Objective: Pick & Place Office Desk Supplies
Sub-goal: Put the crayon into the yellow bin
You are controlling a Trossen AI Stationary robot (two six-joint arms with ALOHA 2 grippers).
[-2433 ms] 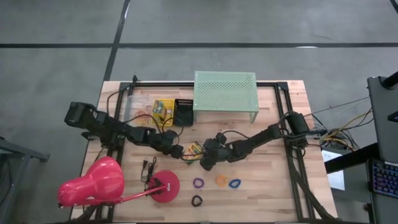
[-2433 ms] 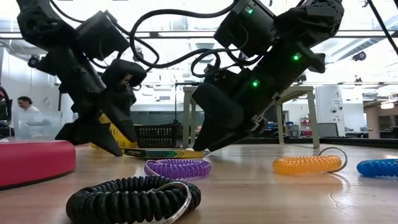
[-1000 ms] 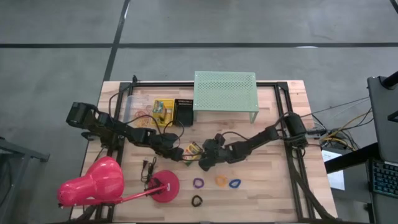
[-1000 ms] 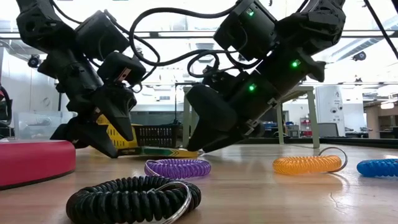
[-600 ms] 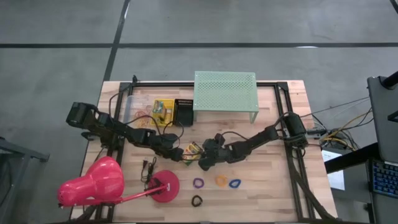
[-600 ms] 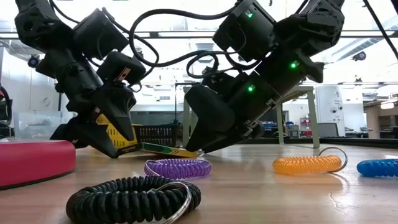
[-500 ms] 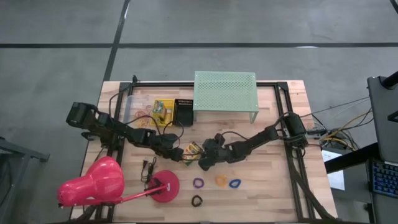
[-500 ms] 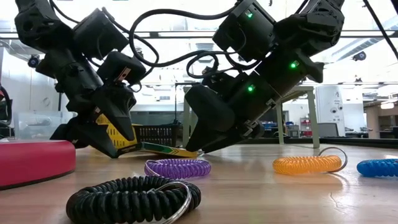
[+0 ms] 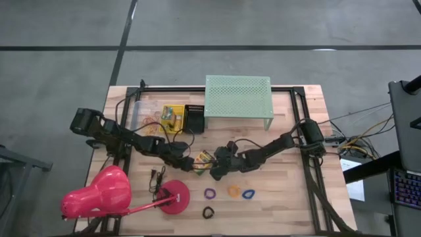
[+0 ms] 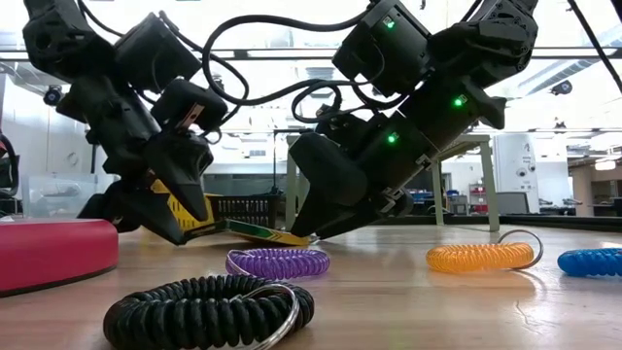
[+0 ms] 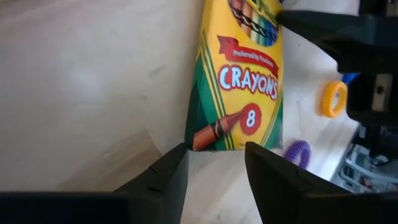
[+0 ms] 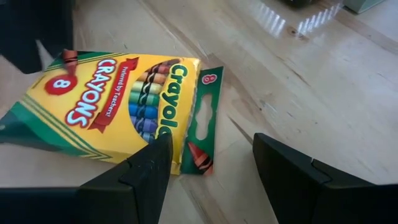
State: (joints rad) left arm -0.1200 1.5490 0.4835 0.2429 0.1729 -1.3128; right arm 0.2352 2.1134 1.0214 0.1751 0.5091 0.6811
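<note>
Both dark arms reach to the middle of the pale wooden desk [image 9: 283,197], meeting over a flat yellow-and-green cardboard crayon box [image 9: 204,158]; the left claw [image 11: 214,163] sits at one short end of the box, its two dark fingers apart with that end of the box just beyond the gap between them, and whether the tips touch the card cannot be told; the right claw [image 12: 210,163] stands at the opposite end, beside the green flap, its fingers spread wide and holding nothing; in the low view the box lies between the two claws, tilted, its end by the left claw raised off the desk; nearer the desk's front edge lie a purple coiled ring loop [image 10: 278,262], an orange coiled ring loop [image 10: 480,257], a blue coiled ring loop [image 10: 590,261] and a black coiled ring loop [image 10: 209,311], all apart from the claws; a yellow basket of small items rests near the back, with a black basket between it and a mint-green perforated metal shelf [image 9: 238,95]; a big pink desk lamp [image 9: 105,192] occupies the front left corner.
</note>
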